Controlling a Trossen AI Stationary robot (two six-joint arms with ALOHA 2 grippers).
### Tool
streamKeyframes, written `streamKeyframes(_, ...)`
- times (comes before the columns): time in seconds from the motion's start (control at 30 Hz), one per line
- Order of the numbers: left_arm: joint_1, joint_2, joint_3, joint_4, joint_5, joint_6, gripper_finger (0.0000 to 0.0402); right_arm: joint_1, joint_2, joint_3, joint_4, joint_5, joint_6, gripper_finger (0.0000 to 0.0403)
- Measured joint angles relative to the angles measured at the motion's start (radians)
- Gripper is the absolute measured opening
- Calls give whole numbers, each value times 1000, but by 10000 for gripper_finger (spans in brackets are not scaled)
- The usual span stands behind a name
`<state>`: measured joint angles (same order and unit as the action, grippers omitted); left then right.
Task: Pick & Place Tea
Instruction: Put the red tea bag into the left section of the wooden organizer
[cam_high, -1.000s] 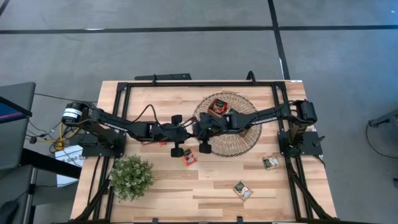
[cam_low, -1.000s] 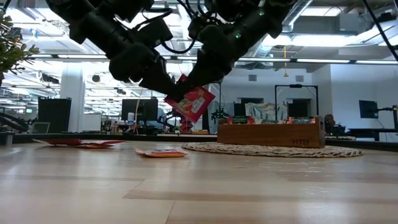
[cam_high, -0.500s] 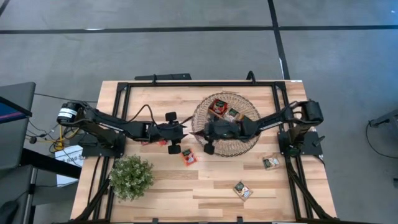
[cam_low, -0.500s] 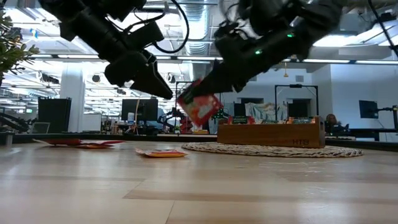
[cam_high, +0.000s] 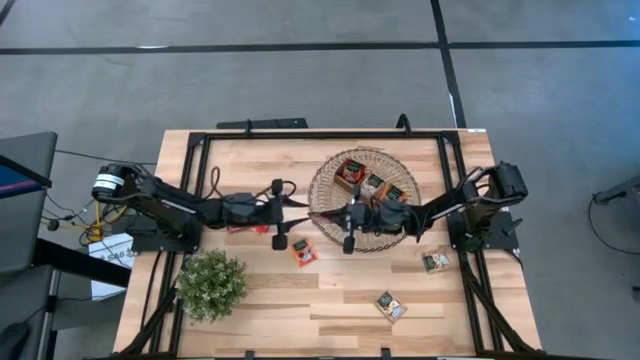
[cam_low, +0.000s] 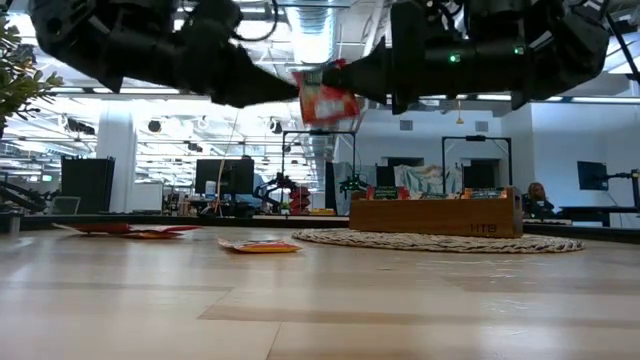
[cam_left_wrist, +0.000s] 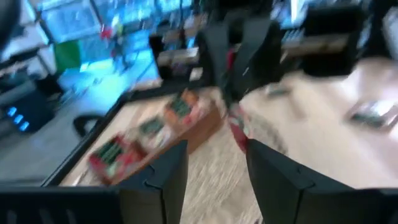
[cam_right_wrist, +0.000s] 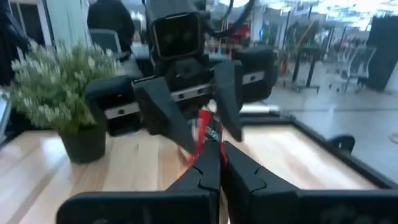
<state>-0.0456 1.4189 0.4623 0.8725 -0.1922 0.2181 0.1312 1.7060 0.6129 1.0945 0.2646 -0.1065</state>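
A red tea sachet (cam_low: 325, 98) hangs high over the table's middle with my right gripper (cam_right_wrist: 217, 158) shut on it. My left gripper (cam_left_wrist: 214, 168) faces it from the table's left, level and open, its fingers standing apart on either side of the sachet's free end without touching. In the high view the two grippers meet tip to tip, the left (cam_high: 298, 207) and the right (cam_high: 320, 213). More tea sachets lie in the wooden tray (cam_high: 372, 184) on the woven mat (cam_high: 400, 228). Loose sachets lie flat on the table: a red one (cam_high: 304, 253) and two green-and-white ones (cam_high: 435, 261) (cam_high: 390, 305). My right gripper pinches the sachet's edge (cam_right_wrist: 208, 142) on the table's right side between its two fingertips. The fingers lie level and come from the table's right. The sachet sticks out beyond them, standing on edge and a little tilted, lifted well clear of the table.
A bushy potted plant (cam_high: 212, 284) stands at the near left. Red sachets (cam_low: 130, 231) lie on the table under my left arm. The black frame rails (cam_high: 300, 135) run around the table's edges. Bare wood lies near the front between the plant and the loose sachets.
My left gripper has opened and let go of the red sachet, and has risen a little. Both grippers have tipped up from slanting down to level. My right gripper has carried the sachet higher and toward the table's right.
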Motion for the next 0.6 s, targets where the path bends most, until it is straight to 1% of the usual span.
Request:
streamKeyframes(0.1,0,0,-19,74,38,-23,144,4,0,1,12,0,-7,0)
streamKeyframes(0.27,0,0,-20,88,123,-57,99,6,0,1,35,-1,-9,0)
streamKeyframes(0.43,0,0,-20,125,127,-88,61,6,0,1,43,-1,-25,0)
streamKeyframes(0.6,0,0,-20,130,137,-103,49,6,1,1,45,0,-34,0)
